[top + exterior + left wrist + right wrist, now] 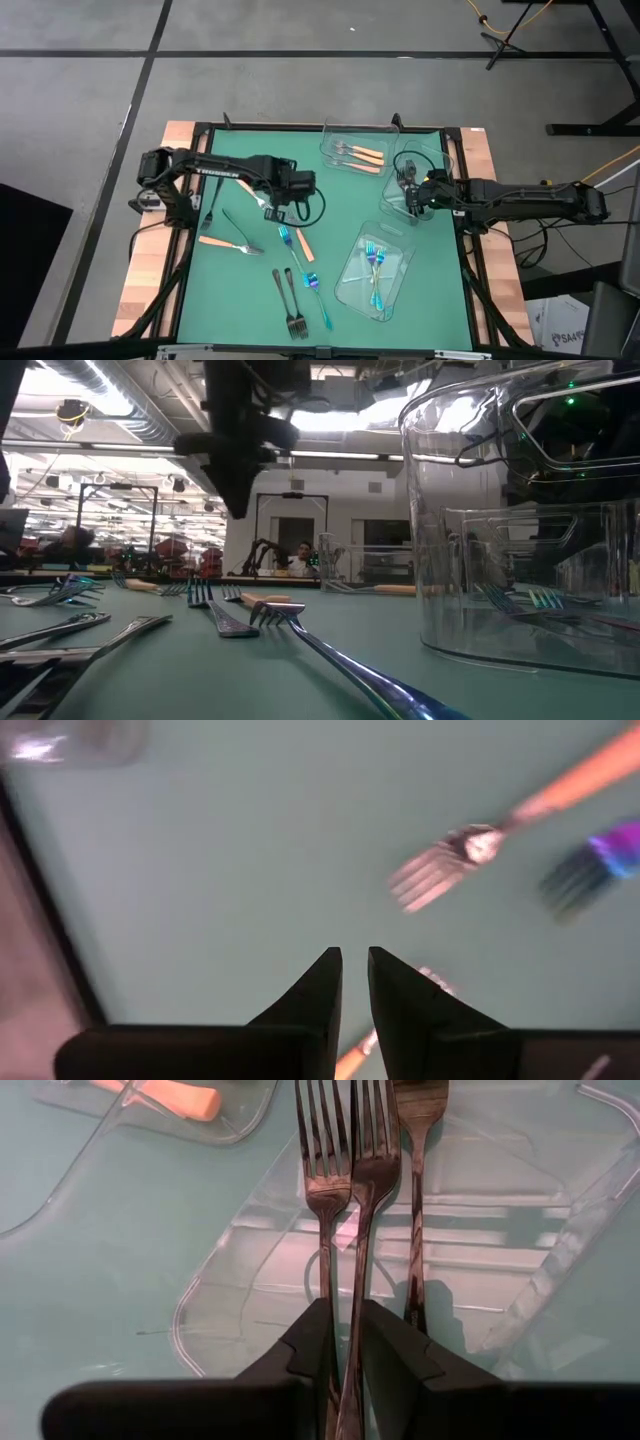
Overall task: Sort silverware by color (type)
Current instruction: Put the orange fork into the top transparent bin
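While the right gripper [342, 1342] is pinching 2 dark forks [362, 1220] lengthwise over its tray [220, 1295], the left gripper [354, 982] is hovering, jaws narrow and empty, nearest an orange-handled fork [480, 845]

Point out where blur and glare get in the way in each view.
Left wrist view: the orange-handled fork and blue fork are soft and smeared. Low view: the clear tray looms large with bright reflections, and the ceiling lights are washed out. Right wrist view: sharp dark forks, with pale glare on the tray beneath. High view: evenly lit.
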Motion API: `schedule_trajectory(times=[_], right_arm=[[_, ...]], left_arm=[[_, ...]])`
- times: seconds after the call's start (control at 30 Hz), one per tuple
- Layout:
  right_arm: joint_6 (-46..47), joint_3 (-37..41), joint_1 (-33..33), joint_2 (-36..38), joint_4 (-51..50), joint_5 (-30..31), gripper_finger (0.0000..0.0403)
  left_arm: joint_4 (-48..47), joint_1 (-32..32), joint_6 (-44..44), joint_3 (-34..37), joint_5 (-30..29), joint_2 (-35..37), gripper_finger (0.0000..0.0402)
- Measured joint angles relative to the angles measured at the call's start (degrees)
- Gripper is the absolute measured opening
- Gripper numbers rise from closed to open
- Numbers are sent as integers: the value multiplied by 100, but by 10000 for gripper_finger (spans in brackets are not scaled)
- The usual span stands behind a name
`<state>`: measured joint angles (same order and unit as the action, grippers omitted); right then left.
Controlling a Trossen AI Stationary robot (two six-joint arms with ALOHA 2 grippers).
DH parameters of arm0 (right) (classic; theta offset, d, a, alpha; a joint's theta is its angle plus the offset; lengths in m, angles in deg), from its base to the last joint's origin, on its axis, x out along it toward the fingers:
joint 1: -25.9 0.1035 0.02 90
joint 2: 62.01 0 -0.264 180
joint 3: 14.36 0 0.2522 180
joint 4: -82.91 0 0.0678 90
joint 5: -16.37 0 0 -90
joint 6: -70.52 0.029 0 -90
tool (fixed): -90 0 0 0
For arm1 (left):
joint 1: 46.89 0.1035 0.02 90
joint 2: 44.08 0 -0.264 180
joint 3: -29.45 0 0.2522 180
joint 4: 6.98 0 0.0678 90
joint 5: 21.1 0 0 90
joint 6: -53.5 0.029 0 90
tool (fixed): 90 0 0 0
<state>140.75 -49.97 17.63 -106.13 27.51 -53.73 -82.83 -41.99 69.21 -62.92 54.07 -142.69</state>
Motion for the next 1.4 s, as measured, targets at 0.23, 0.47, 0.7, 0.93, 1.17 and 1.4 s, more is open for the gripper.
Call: schedule_trajectory(times=[0.23,0.47,0.7,0.93,1.17,1.4], right_arm=[[-4,0,0,-2,-10,2,56],[-10,0,0,-2,5,3,56],[-13,3,0,-2,43,8,56],[-13,3,-2,-2,96,7,56],[-9,3,0,-2,107,4,56],[-7,3,-1,-2,107,4,56]], left_arm=[[72,472,657,832,640,748,47],[847,1004,875,2137,659,1626,47],[1537,1318,1318,3086,683,1918,47],[2057,1373,1843,3715,685,1917,47],[2393,1373,2107,3917,701,1915,47],[2536,1373,2171,3984,705,1915,47]])
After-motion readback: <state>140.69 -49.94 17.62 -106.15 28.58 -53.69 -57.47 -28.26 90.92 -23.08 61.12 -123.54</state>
